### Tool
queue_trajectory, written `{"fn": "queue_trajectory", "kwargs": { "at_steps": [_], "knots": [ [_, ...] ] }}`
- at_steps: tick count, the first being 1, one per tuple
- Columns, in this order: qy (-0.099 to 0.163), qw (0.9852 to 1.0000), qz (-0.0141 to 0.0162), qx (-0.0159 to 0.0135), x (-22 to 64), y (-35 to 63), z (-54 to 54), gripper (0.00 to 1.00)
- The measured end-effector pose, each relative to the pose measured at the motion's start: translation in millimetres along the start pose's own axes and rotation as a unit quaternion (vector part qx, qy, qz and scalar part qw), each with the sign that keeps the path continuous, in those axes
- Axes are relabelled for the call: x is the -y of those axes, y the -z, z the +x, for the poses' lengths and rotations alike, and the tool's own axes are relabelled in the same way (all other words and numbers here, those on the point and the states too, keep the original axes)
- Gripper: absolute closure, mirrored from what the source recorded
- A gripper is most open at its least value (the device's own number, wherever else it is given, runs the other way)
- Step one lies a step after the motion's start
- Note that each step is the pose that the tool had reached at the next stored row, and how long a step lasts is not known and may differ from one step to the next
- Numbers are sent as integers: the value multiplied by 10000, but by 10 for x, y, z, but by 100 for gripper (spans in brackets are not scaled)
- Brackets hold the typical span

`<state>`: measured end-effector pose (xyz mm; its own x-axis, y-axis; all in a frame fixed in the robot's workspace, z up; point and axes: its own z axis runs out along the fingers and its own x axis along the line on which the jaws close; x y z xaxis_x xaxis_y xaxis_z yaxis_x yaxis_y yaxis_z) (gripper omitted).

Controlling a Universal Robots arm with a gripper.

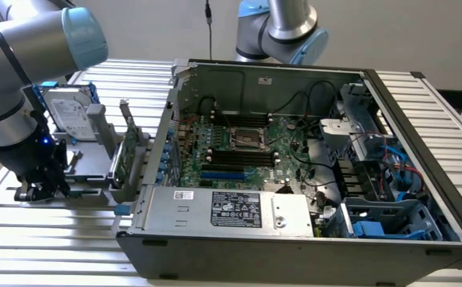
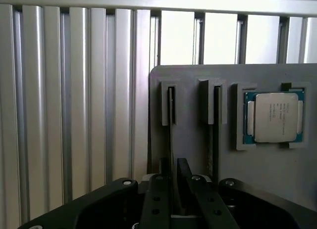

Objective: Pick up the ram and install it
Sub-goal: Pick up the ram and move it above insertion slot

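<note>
We see the ram (image 2: 171, 135) edge-on: a thin, dark, straight stick standing on its long edge in a narrow slot of a flat grey plastic holder (image 2: 193, 155). A raised grey block frames the far end of that slot. The black metal fingers (image 2: 157, 197), flat bars dotted with small screw holes, stand one on each side of the ram's near end. They are nearly shut, and we cannot tell whether they grip the stick.

Just beside the ram, a second slot (image 2: 216, 135) in the same holder has a dark line running along it, and we cannot tell what it is. Further along the holder lies a square processor (image 2: 276, 117) with a dull silver lid on a green board, set flat in its own recess.

The holder rests on a tabletop (image 2: 74, 115) of ribbed, pale aluminium.

In the exterior view, the fingers (image 1: 43, 185) hang low over the holder (image 1: 95, 128) at the exterior view's left. Near them stand a silver hard drive (image 1: 67, 113) and a green card (image 1: 128, 146). The open grey computer case (image 1: 294, 251) lies to their right, its green motherboard (image 1: 247, 149) exposed.
</note>
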<state>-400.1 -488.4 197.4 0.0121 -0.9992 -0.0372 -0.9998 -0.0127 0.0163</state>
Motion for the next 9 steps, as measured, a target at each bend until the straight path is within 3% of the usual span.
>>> {"fn": "queue_trajectory", "kwargs": {
  "at_steps": [4,9],
  "knots": [
    [-82,10000,-10,1,2,-2,0,79],
    [-173,9998,-24,3,5,-2,0,87]
  ]
}}
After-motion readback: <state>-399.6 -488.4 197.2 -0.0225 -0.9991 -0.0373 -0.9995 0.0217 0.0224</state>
